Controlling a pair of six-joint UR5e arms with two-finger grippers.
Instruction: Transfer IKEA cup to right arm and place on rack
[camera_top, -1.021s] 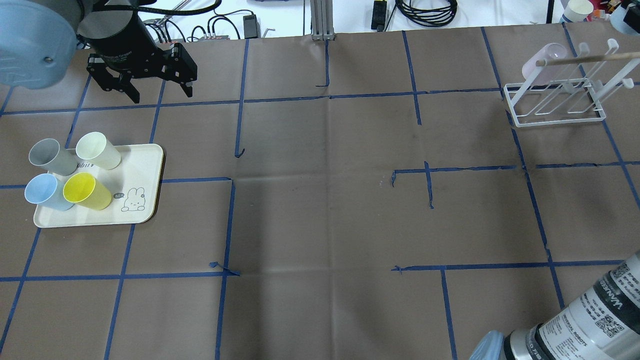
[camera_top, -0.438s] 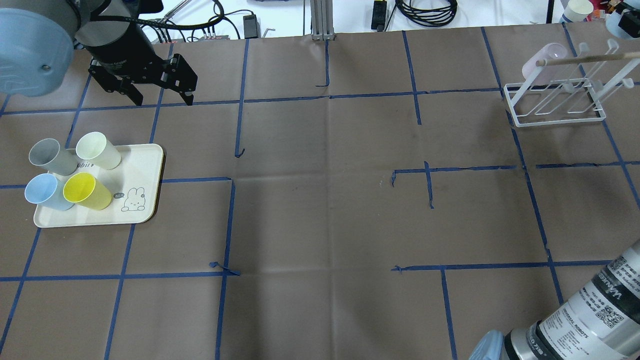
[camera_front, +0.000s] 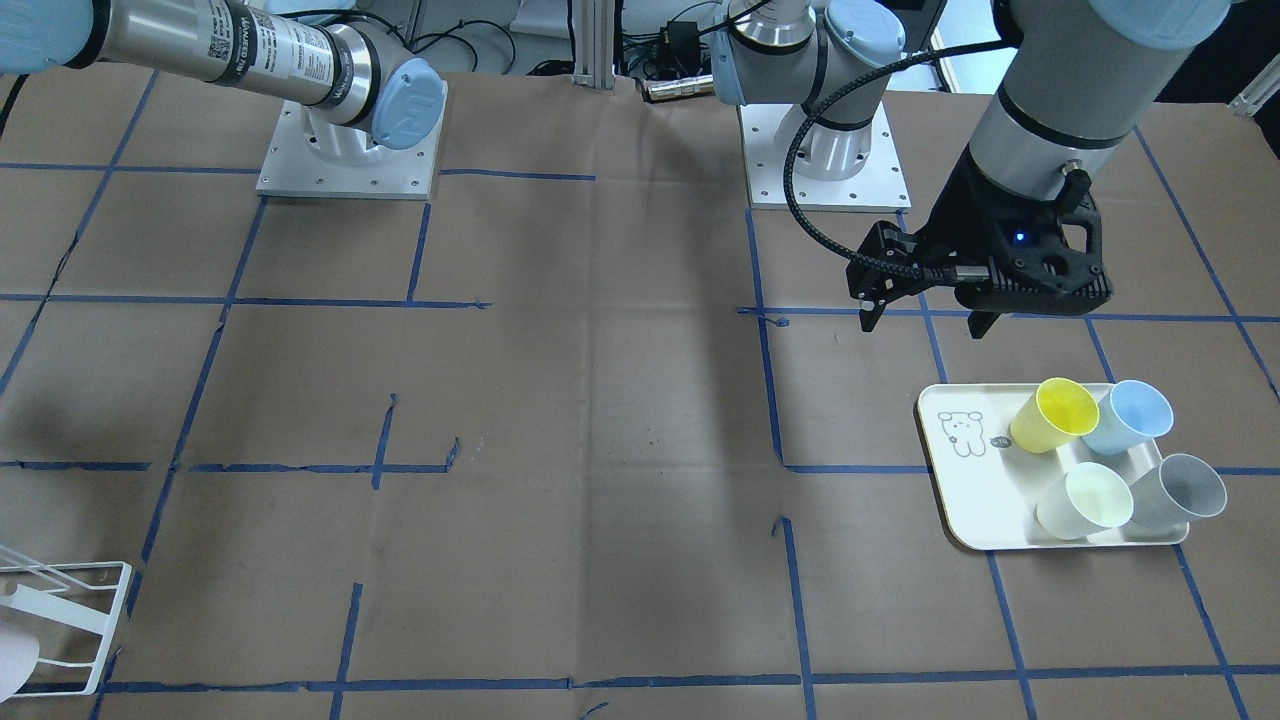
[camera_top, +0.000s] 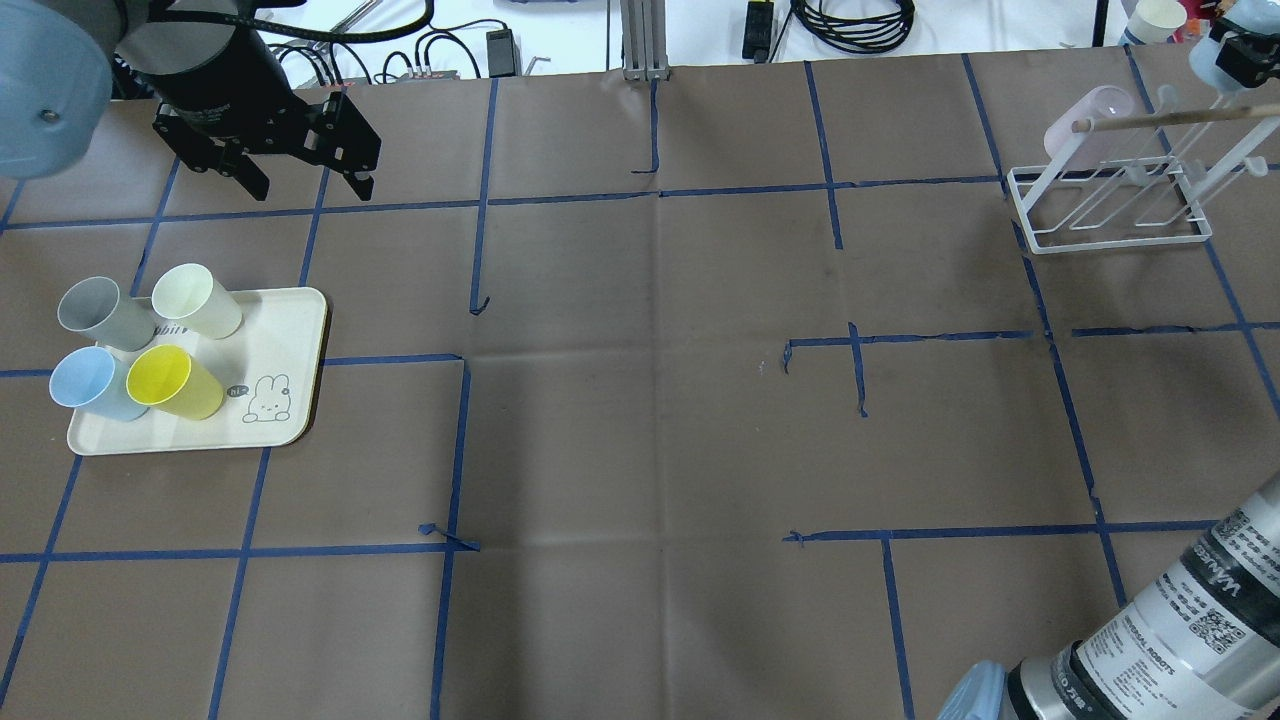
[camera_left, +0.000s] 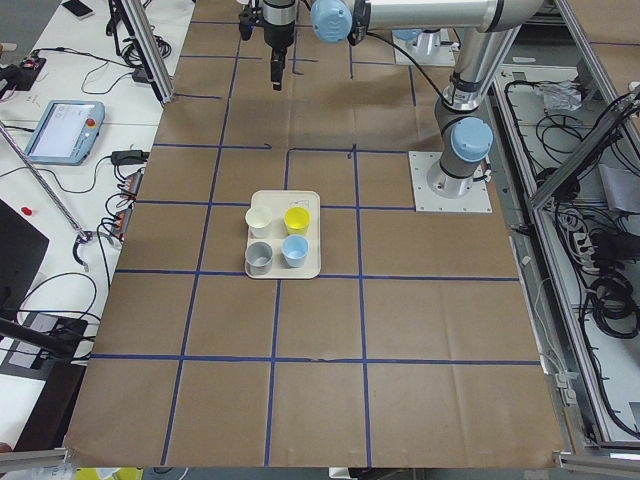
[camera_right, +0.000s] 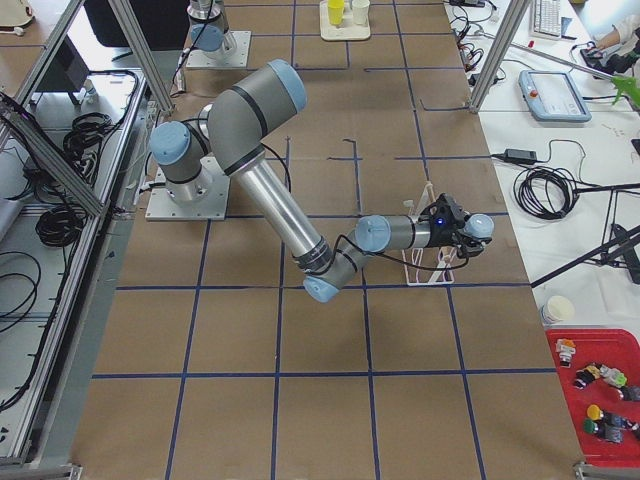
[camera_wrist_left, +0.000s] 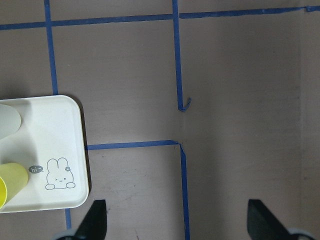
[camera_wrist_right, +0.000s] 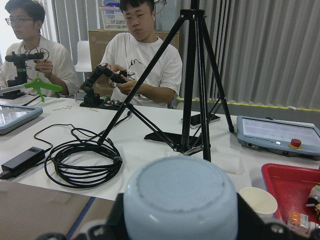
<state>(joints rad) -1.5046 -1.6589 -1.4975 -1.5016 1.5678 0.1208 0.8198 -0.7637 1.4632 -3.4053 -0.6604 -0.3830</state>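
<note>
My right gripper (camera_top: 1235, 55) is at the table's far right corner, just above the white wire rack (camera_top: 1105, 210), shut on a light-blue cup (camera_top: 1205, 48). The right wrist view shows that cup's base (camera_wrist_right: 180, 200) between the jaws. A pink cup (camera_top: 1095, 120) hangs on the rack. My left gripper (camera_top: 290, 170), on the arm with the ribbed hose, is open and empty above the table, beyond the cream tray (camera_top: 290, 330). The tray holds grey (camera_top: 95, 312), cream (camera_top: 195, 298), light-blue (camera_top: 85, 385) and yellow (camera_top: 170, 382) cups.
A wooden rod (camera_top: 1160, 118) lies across the rack's top. Cables and a metal post (camera_top: 645, 40) are along the far edge. My right forearm (camera_top: 1180, 620) crosses the near right corner. Operators sit past the table in the right wrist view.
My right gripper with the light-blue cup has come into the overhead view's top right corner and moved left toward the rack. My left gripper has barely moved and stays open.
</note>
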